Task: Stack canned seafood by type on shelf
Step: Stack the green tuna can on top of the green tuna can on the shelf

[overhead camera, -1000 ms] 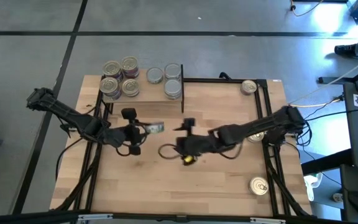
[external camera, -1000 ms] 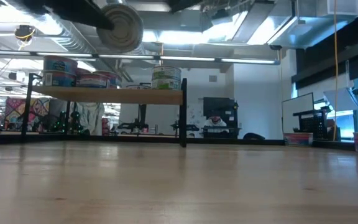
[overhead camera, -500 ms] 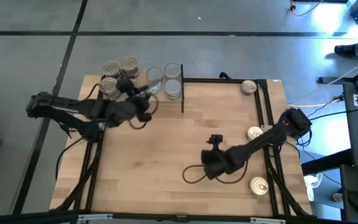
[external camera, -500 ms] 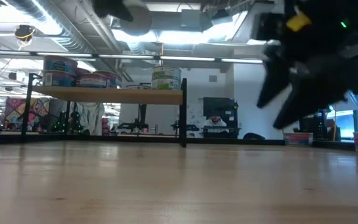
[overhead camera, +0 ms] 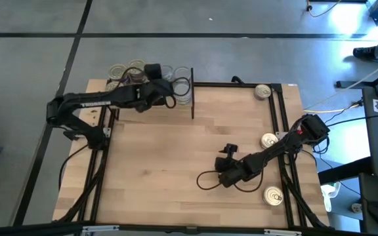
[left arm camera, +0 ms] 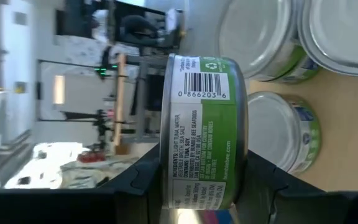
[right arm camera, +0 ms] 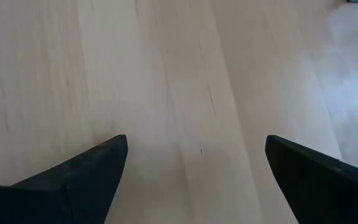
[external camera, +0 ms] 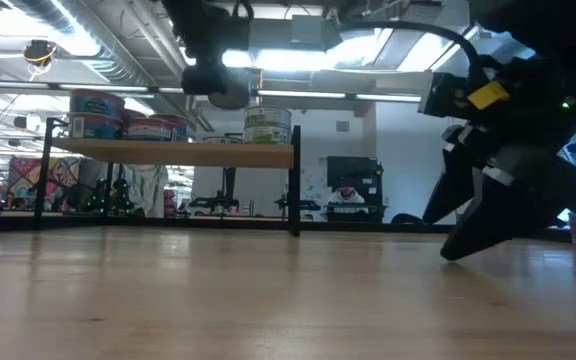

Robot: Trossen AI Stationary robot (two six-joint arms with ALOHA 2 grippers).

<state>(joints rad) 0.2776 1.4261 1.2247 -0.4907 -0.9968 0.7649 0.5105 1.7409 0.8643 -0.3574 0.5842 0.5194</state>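
Note:
My left gripper (left arm camera: pixel 204 186) is shut on a green-labelled tin (left arm camera: pixel 204 118) of canned seafood, held above the shelf (external camera: pixel 178 152) at the table's far left. In the low view that tin (external camera: pixel 223 92) hangs a little above the plank, left of a green tin (external camera: pixel 268 125) standing on it. Silver-topped green tins (left arm camera: pixel 284 137) stand just beyond the held one. Blue-and-red tins (external camera: pixel 96 113) stand at the shelf's left end. My right gripper (overhead camera: pixel 223 177) is open, low over bare tabletop at the near right, with nothing between its fingers (right arm camera: pixel 92 168). My left gripper pinches the tin by its two flat ends (left arm camera: pixel 166 180), one finger on each end. The fingers come nearly level from the table's left side. The tin is upright, its label and barcode facing the wrist camera, lifted clear of the shelf.
Three gold-lidded tins lie on the tabletop at the right: one at the far right (overhead camera: pixel 262 91), one at mid right (overhead camera: pixel 270 139), one at the near right (overhead camera: pixel 273 195). Black frame posts (external camera: pixel 295 180) edge the shelf. Bare wood lies across the table's middle.
My left gripper has carried the tin from the table's middle toward the far left, rising and turning until it is over the shelf. My right gripper has moved from the middle toward the near right and come down close to the tabletop.

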